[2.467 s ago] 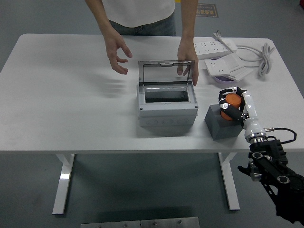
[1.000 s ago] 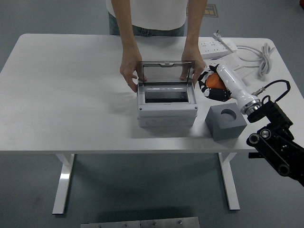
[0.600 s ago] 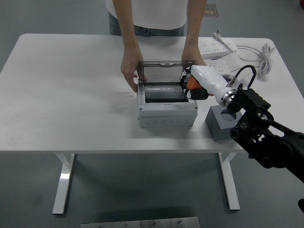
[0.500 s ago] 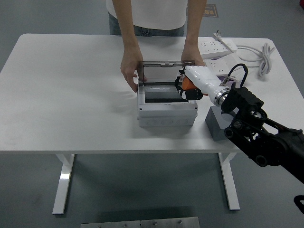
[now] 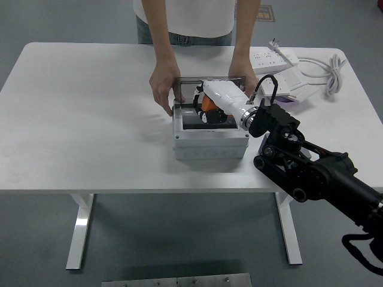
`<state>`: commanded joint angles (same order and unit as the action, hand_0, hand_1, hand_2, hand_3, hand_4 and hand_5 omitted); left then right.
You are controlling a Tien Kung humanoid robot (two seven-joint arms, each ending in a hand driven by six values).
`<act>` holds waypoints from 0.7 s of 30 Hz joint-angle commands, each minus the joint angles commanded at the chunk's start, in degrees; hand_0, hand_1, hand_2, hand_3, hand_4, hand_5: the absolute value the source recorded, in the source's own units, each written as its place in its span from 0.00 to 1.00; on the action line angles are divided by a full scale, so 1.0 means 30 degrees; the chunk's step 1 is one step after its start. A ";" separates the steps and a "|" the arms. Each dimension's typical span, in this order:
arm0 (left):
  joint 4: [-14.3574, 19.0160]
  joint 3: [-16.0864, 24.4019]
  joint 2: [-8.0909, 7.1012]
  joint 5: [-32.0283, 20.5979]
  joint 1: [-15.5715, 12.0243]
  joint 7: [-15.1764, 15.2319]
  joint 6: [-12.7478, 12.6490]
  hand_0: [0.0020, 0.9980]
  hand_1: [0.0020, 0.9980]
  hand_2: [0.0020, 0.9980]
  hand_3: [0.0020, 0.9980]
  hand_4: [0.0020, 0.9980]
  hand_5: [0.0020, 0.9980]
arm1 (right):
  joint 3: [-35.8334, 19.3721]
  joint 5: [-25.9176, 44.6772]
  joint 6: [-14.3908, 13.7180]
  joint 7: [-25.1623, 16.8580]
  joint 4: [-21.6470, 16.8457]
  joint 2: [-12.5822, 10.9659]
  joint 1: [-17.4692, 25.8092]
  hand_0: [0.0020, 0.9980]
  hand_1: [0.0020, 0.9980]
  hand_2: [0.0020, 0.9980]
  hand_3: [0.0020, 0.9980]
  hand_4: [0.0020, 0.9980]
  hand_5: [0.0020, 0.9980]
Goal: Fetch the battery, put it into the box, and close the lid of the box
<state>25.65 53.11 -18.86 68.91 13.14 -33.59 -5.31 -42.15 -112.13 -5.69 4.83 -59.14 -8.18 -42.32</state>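
Over the open box (image 5: 210, 142) I see my right hand (image 5: 210, 111), its black fingers curled around the orange battery (image 5: 207, 103), which sits in my grasp just above the box's dark interior. I cannot tell whether the battery touches the box floor; the hand covers the view below it. The white forearm shell runs back from the hand to the right, over the box's right wall, and joins the black arm that comes in from the lower right corner of the view.

The box is light grey and stands near the middle of the white table (image 5: 84, 119). Its clear lid (image 5: 191, 86) is hinged at the far side and stands upright. A person at the far edge steadies it: one hand (image 5: 163, 86) grips the lid's left end, the other hand (image 5: 240, 69) rests at its right end.

Just right of the box, my arm hides most of a grey block (image 5: 266, 152); I see only slivers of it. Farther back on the right lie a white power strip (image 5: 275, 58), a second white strip (image 5: 291, 84) with a bundled cord (image 5: 332, 75), well apart from the box.

My left arm does not show anywhere.
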 joint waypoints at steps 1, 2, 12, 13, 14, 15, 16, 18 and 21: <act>0.0003 0.0025 -0.0010 0.0051 0.0009 -0.0014 0.0017 0.63 0.70 0.57 0.54 0.50 0.00 | 0.0002 -0.0009 -0.0077 -0.0055 0.0224 0.0153 -0.0105 0.09 0.18 0.22 0.27 0.00 0.00; 0.0004 0.0047 -0.0017 0.0095 0.0016 -0.0024 0.0030 0.63 0.70 0.57 0.54 0.50 0.00 | 0.0013 -0.0010 -0.0139 -0.0103 0.0402 0.0264 -0.0186 0.09 0.18 0.22 0.27 0.00 0.00; 0.0019 0.0293 -0.0064 0.0582 0.0195 -0.0113 0.0183 0.63 0.70 0.57 0.54 0.50 0.00 | 0.0845 0.0181 -0.0764 -0.0644 0.2263 0.1232 -0.0952 0.09 0.18 0.22 0.27 0.00 0.00; 0.0019 0.0301 -0.0067 0.0607 0.0211 -0.0111 0.0192 0.63 0.70 0.57 0.54 0.50 0.00 | 0.0919 0.0204 -0.0795 -0.0666 0.2344 0.1292 -0.0973 0.09 0.18 0.22 0.27 0.00 0.00; 0.0019 0.0311 -0.0070 0.0624 0.0226 -0.0112 0.0200 0.63 0.70 0.57 0.54 0.50 0.00 | 0.1003 0.0217 -0.0804 -0.0675 0.2404 0.1341 -0.0993 0.09 0.18 0.22 0.27 0.00 0.00; 0.0020 0.0322 -0.0074 0.0648 0.0243 -0.0114 0.0211 0.63 0.70 0.57 0.54 0.50 0.00 | 0.1114 0.0234 -0.0818 -0.0690 0.2470 0.1395 -0.1018 0.09 0.18 0.22 0.27 0.00 0.00; 0.0020 0.0327 -0.0078 0.0659 0.0257 -0.0113 0.0218 0.63 0.70 0.57 0.54 0.50 0.00 | 0.1202 0.0246 -0.0821 -0.0698 0.2514 0.1430 -0.1039 0.09 0.18 0.22 0.27 0.00 0.00; 0.0022 0.0334 -0.0085 0.0675 0.0281 -0.0116 0.0230 0.63 0.70 0.57 0.54 0.50 0.00 | 0.1368 0.0275 -0.0833 -0.0717 0.2581 0.1480 -0.1079 0.09 0.18 0.22 0.27 0.00 0.00; 0.0020 0.0321 -0.0095 0.0681 0.0334 -0.0104 0.0260 0.63 0.70 0.57 0.54 0.50 0.00 | 0.1660 0.0344 -0.0841 -0.0744 0.2638 0.1516 -0.1146 0.09 0.18 0.22 0.27 0.00 0.00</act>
<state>25.71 54.07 -19.14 70.95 14.14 -33.90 -4.53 -37.17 -111.10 -8.21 2.60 -51.23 -3.63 -45.76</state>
